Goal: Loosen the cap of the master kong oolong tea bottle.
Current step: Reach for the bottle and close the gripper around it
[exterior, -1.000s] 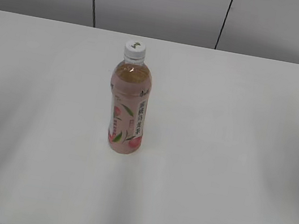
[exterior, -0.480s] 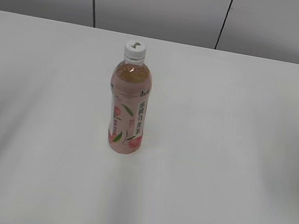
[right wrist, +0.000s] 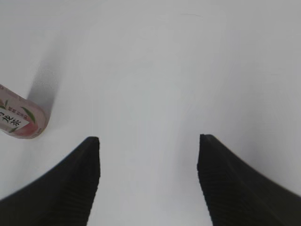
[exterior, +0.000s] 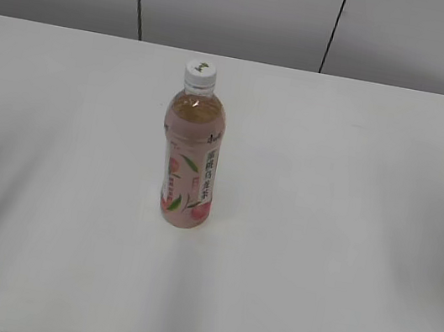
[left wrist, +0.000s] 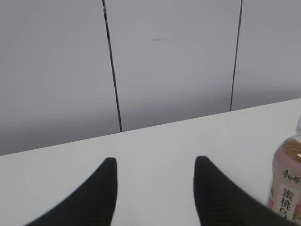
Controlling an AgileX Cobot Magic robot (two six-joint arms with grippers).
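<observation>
A master kong oolong tea bottle (exterior: 190, 159) stands upright on a white table (exterior: 346, 238), its white cap (exterior: 201, 72) on. The left gripper (left wrist: 155, 162) and right gripper (right wrist: 149, 140) hang apart from it, jaws spread, holding nothing. Judging by this, nothing is done: gripping and twisting remain

You have one obstacle on the table (exterior: 342, 263): the master kong oolong tea bottle (exterior: 190, 156), standing upright near the centre with its cap (exterior: 200, 71) on. Bare tabletop surrounds it on all sides. Nothing stands above the cap. Behind the table's far edge, a panelled wall (exterior: 240, 7) limits reach.
</observation>
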